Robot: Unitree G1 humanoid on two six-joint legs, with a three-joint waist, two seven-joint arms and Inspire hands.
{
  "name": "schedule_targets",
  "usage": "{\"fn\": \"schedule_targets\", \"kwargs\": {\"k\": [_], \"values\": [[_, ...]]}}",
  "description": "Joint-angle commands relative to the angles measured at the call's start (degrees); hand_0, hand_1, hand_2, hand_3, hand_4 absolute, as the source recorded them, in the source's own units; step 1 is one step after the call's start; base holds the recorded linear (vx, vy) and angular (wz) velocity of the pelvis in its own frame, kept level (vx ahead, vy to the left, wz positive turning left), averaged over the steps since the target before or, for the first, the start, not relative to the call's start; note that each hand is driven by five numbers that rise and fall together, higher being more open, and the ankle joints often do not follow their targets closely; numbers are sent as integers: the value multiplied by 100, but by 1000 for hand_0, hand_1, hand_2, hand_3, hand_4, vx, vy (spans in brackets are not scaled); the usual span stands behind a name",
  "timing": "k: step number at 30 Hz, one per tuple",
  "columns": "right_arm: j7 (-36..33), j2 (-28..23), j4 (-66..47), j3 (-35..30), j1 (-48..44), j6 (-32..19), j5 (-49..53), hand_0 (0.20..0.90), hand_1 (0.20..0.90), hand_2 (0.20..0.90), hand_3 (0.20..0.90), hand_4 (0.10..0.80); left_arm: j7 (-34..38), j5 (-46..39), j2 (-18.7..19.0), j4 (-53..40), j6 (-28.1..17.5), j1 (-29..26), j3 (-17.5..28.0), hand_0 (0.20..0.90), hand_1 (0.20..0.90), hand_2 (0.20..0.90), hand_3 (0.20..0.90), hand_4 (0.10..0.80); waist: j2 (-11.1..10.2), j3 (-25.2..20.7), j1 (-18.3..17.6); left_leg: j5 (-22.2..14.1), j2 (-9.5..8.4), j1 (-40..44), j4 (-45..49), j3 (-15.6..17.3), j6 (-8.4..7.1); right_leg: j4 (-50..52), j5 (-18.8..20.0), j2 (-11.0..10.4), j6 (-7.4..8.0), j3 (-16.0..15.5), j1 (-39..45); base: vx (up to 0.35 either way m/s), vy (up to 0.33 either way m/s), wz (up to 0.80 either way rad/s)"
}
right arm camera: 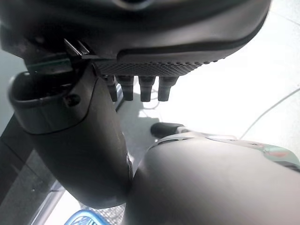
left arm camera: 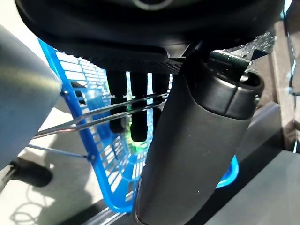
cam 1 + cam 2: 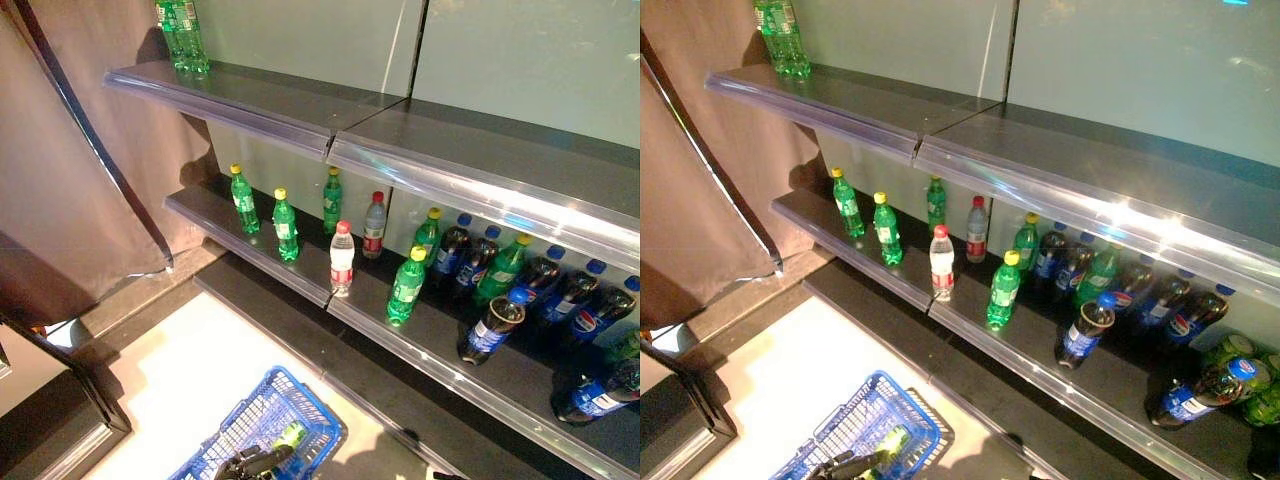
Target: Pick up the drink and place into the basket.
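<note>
A blue plastic basket [image 3: 300, 405] of open lattice walls sits on the pale floor below the shelving, its thin wire handles raised. The left hand [image 3: 255, 463] reaches into it from the near rim, dark fingers [image 2: 138, 126] curled round the two wire handles, which cross in front of them in the left wrist view. Inside the basket, just beyond that hand, lies a green bottle [image 3: 291, 434] on its side, showing through the lattice as a green glow.

The right hand [image 1: 140, 86] appears only in its own wrist view, held over bare pale floor with its short dark fingers straight and apart, holding nothing; its thick smooth thumb stands out to one side.

The lower shelf [image 3: 420, 350], a dark slab with a clear glossy front strip, carries upright green bottles with yellow caps [image 3: 406, 286] near its front edge, a clear bottle with a red cap [image 3: 342, 258] at the front edge by the seam, and dark cola bottles with blue caps [image 3: 492, 326] toward its right end. The grey upper shelf [image 3: 300, 100] holds green bottles at its far left corner.
</note>
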Motion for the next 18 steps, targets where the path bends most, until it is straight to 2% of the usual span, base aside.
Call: {"fn": "schedule_targets", "kwargs": {"k": [1, 18], "values": [[-104, 68, 532, 96, -23, 31, -153, 900, 900, 900, 900, 800, 112, 457, 443, 338, -150, -82, 10, 300, 300, 300, 200, 100, -237, 241, -17, -67, -229, -158, -19, 71, 278, 13, 47, -357, 285, 95, 107, 0, 0, 0], [-64, 48, 576, 145, -28, 58, -251, 900, 900, 900, 900, 800, 86, 483, 454, 282, -211, -100, -74, 300, 300, 300, 200, 100, -214, 261, -31, -112, -256, -122, -19, 57, 309, 13, 38, -365, 293, 116, 123, 0, 0, 0]]}}
